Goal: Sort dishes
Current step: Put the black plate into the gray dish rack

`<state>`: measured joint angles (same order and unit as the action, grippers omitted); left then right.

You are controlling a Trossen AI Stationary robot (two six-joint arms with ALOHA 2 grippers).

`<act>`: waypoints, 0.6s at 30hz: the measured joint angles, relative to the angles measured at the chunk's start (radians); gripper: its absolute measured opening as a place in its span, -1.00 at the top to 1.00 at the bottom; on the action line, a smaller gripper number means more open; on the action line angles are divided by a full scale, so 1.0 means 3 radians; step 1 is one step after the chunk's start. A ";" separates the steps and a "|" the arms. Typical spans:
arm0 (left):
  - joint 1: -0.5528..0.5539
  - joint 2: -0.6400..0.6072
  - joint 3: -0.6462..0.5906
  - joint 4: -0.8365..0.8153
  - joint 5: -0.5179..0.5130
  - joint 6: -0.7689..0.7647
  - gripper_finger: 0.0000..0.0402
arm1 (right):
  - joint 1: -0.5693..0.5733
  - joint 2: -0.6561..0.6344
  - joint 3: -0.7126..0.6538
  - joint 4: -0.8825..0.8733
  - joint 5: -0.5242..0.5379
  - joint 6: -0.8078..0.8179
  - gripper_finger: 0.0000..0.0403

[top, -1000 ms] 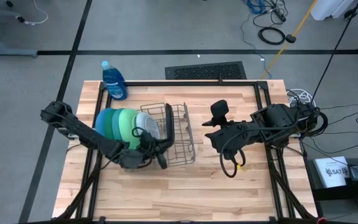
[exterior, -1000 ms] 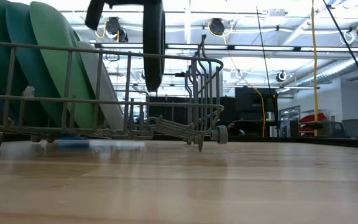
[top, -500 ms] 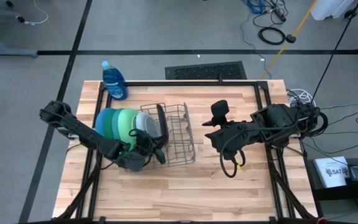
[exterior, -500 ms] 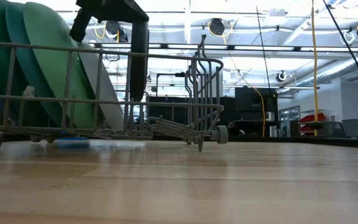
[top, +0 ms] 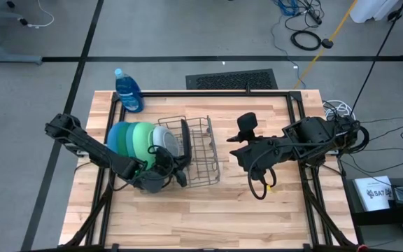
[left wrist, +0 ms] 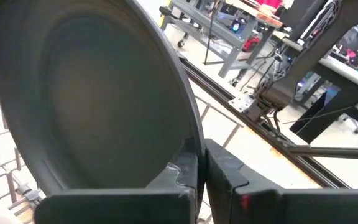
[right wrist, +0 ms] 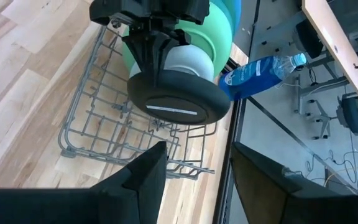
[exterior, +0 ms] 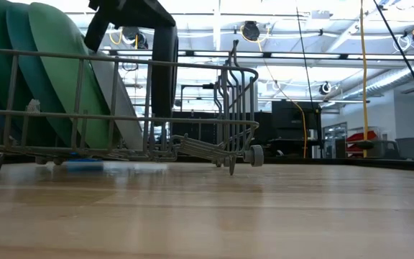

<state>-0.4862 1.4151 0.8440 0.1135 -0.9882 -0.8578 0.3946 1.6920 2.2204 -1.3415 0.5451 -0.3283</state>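
A grey wire rack (top: 205, 150) holds five plates on edge at its left end: large blue (top: 112, 136), dark green (top: 124, 140), teal, light green (top: 140, 140) and pale blue-white (top: 165, 138). My left gripper (top: 177, 166) is shut on the small black plate (top: 182, 138), which stands upright just right of the pale plate (exterior: 124, 101). The low view shows the black plate (exterior: 165, 72) dipped inside the rack (exterior: 214, 144), above its floor. My right gripper (top: 247, 129) is open and empty to the right of the rack. My left gripper pinches the black plate's rim (left wrist: 188, 146) between its two fingers, one on each face. It comes slanting from above and from the table's near-left side. The plate hangs on edge and upright, its lower part inside the rack and clear of the rack's floor.
A blue soap bottle (top: 128, 91) stands at the table's far left, behind the rack. The right half of the rack is free of plates. Bare wooden tabletop (top: 208, 210) lies along the near side. Black frame rails (top: 296, 112) edge the table.
My left gripper has carried the black plate slightly left, toward the pale plate, and down. The plate now stands upright with its lower part inside the rack, next to the pale plate. The gripper has stayed shut on it.
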 joint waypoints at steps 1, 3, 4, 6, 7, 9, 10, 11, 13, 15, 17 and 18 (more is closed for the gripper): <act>0.0001 0.0000 0.0001 -0.0002 -0.0006 0.0003 0.92 | 0.0000 0.0000 0.0000 0.0000 -0.0001 0.0001 0.15; 0.0001 0.0000 0.0002 -0.0031 -0.0006 0.0004 0.88 | 0.0000 0.0000 0.0000 -0.0001 -0.0002 0.0007 0.15; 0.0000 0.0000 0.0004 -0.0050 -0.0006 0.0005 0.86 | 0.0000 0.0000 0.0000 -0.0001 -0.0002 0.0009 0.15; 0.0000 0.0000 0.0004 -0.0062 -0.0010 0.0005 0.83 | 0.0000 0.0000 0.0000 0.0000 -0.0003 0.0040 0.15; -0.0001 0.0000 0.0004 -0.0063 -0.0012 0.0006 0.82 | 0.0000 0.0000 0.0000 0.0002 -0.0003 0.0062 0.15; -0.0003 0.0000 0.0004 -0.0071 -0.0014 0.0006 0.81 | -0.0006 0.0012 0.0001 0.0004 -0.0002 0.0088 0.15; -0.0003 0.0000 0.0004 -0.0073 -0.0015 0.0006 0.81 | -0.0009 0.0023 0.0001 0.0003 -0.0002 0.0092 0.15; -0.0003 0.0000 0.0004 -0.0075 -0.0017 0.0006 0.81 | -0.0010 0.0038 0.0001 0.0003 -0.0002 0.0093 0.15; -0.0003 0.0000 0.0004 -0.0079 -0.0028 0.0006 0.80 | -0.0010 0.0065 0.0001 0.0000 -0.0003 0.0096 0.15; -0.0003 0.0000 0.0004 -0.0081 -0.0037 0.0006 0.80 | -0.0010 0.0089 0.0001 -0.0001 -0.0002 0.0096 0.15; -0.0003 0.0000 0.0004 -0.0083 -0.0038 0.0006 0.80 | -0.0010 0.0117 0.0001 -0.0001 -0.0002 0.0096 0.15; -0.0003 0.0000 0.0004 -0.0083 -0.0038 0.0009 0.80 | -0.0010 0.0132 0.0001 -0.0001 -0.0003 0.0096 0.15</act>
<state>-0.4870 1.4151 0.8452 0.0887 -0.9997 -0.8551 0.3916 1.7316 2.2208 -1.3418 0.5442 -0.2996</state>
